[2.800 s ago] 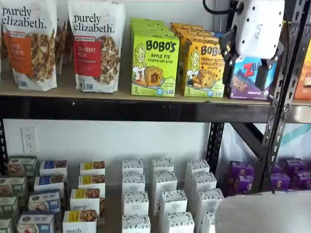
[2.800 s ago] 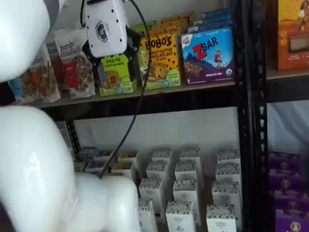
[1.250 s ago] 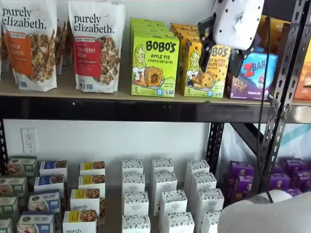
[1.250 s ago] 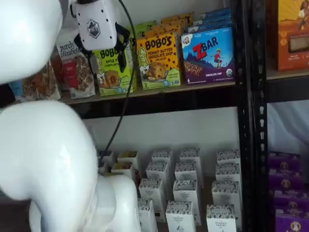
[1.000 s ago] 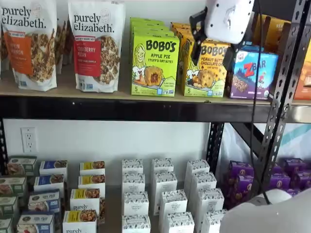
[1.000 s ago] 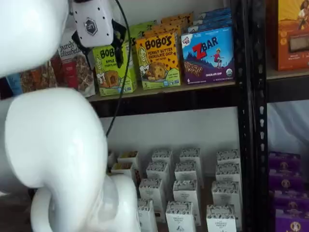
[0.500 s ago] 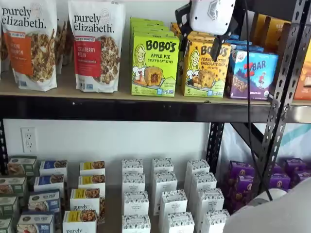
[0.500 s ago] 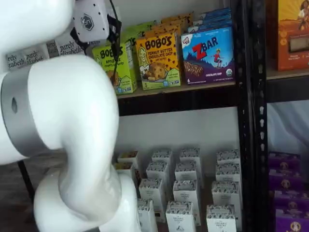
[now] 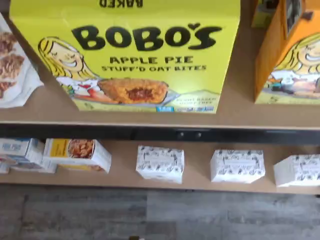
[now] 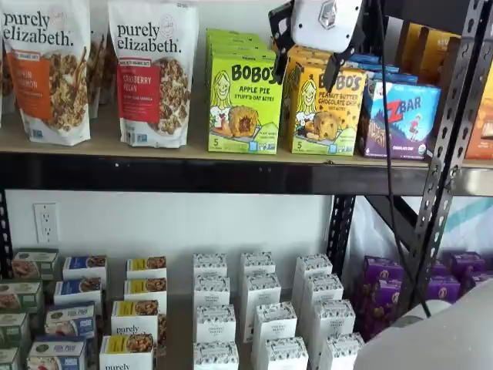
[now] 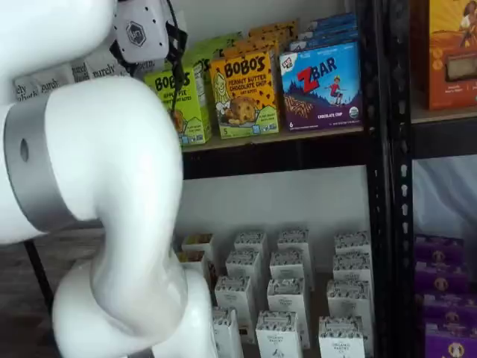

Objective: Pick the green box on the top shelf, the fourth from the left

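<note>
Gripper [image 10: 306, 60]: white body with two black fingers, seen high in both shelf views in front of the upper row of goods. One finger [image 10: 280, 31] is seen at the left of the body and the other at the right, with a plain gap between them; the fingers are spread and nothing is held in them. In a shelf view the gripper [image 11: 145, 56] is partly hidden behind the large white arm [image 11: 112, 194].

Green box [image 10: 245, 102]: lime-green upright carton marked "BOBO'S Apple Pie Stuff'd Oat Bites", stood on the top shelf [image 10: 169, 173] at the front of a row of like cartons. It is placed between a purely elizabeth bag [image 10: 152, 71] on one side and the yellow-orange Bobo's box [image 10: 325, 108] on the other. The gripper is seen just beside its upper corner, overlapping the space between the two Bobo's boxes; contact cannot be told. In the wrist view the green box [image 9: 127, 55] is shown close and face-on, filling the upper middle of the frame, with the tan shelf board [image 9: 280, 112] beneath it.

Other stock: a ZBar box [image 10: 399, 119] is stood beyond the yellow-orange box. Small white boxes [image 10: 258, 297] are ranged in rows on the lower level.
</note>
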Motion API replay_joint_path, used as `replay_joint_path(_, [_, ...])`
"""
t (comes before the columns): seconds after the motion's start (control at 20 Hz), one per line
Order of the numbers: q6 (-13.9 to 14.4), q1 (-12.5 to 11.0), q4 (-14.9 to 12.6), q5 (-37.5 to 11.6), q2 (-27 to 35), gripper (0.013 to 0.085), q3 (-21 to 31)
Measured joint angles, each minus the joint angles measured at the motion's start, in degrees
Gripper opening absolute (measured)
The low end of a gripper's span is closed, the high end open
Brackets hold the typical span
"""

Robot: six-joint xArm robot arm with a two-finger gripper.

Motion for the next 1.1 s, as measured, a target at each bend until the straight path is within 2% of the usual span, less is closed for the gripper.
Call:
replay_joint_path(0.1, [0.8,0.8,-1.8,0.2,1.1,0.085,-0.9])
replay_joint_path(0.4, [2.2,2.2,-3.6,-0.1,4.8,0.085,-3.5])
replay_joint_path(0.85, [3.0,2.8,-3.8,-3.2,8.7,0.085,-5.4])
replay_joint_path(1.1, [1.8,1.6,-2.4,-6.0,10.5,0.085,-6.3])
